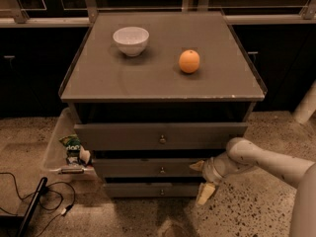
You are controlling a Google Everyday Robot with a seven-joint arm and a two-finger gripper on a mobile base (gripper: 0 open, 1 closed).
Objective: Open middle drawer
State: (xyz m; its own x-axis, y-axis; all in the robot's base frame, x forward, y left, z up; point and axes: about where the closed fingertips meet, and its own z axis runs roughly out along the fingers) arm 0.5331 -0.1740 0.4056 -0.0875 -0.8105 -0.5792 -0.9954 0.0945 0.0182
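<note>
The middle drawer [133,168] is a grey flat front with a small brass knob [162,170] at its centre, set between the wider top drawer [123,135] and the narrower bottom drawer [138,189]. All three fronts stand stepped, the top one furthest out. My gripper [201,179] is at the right end of the middle drawer front, to the right of the knob. It is open and empty, with one cream fingertip [197,165] at the drawer's height and the other [205,194] lower, by the bottom drawer.
On the cabinet top [148,83] stand a white bowl [131,40] and an orange [189,61]. A clear bin [57,147] with snack packets [73,147] sits left of the drawers. Cables [29,201] lie on the speckled floor at lower left.
</note>
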